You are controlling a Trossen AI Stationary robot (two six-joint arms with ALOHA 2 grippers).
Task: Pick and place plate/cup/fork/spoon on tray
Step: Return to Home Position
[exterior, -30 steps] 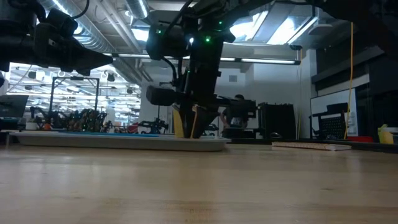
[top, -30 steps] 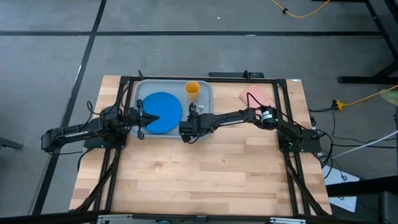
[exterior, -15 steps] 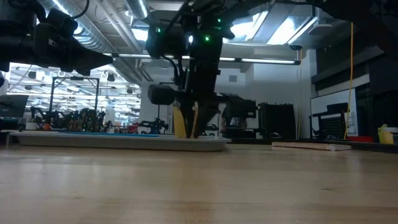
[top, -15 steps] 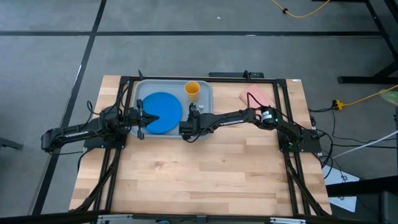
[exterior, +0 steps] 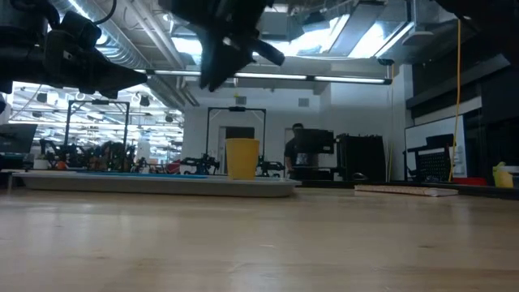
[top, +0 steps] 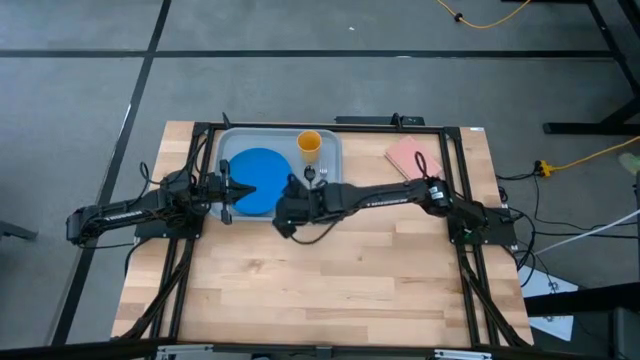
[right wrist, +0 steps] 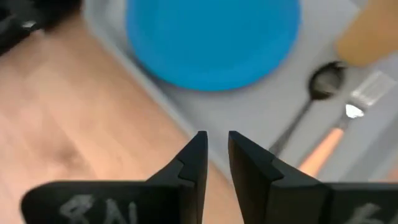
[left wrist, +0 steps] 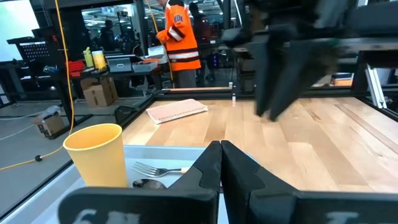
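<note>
The grey-blue tray [top: 226,146] lies at the table's far middle. On it lie the blue plate [top: 257,178], the yellow cup [top: 309,143], standing upright at the far right, and next to them the dark spoon [right wrist: 311,99] and the orange-handled fork [right wrist: 339,134], side by side. My right gripper [top: 284,210] hangs over the tray's near rim, raised and empty, with a narrow gap between its fingers [right wrist: 216,152]. My left gripper [top: 228,188] is shut and empty at the plate's left edge. The cup [left wrist: 96,155] and fork [left wrist: 152,168] also show in the left wrist view.
A pink pad [top: 412,154] lies at the table's far right, beside the tray. Bare wood [top: 320,280] stretches across the near half of the table. A person in an orange vest [left wrist: 180,37] stands in the room beyond the table.
My right gripper has risen from the tray's right part, where it stood low beside the cup, and has shifted slightly toward the table's left. The cup now stands in plain sight in the low view.
</note>
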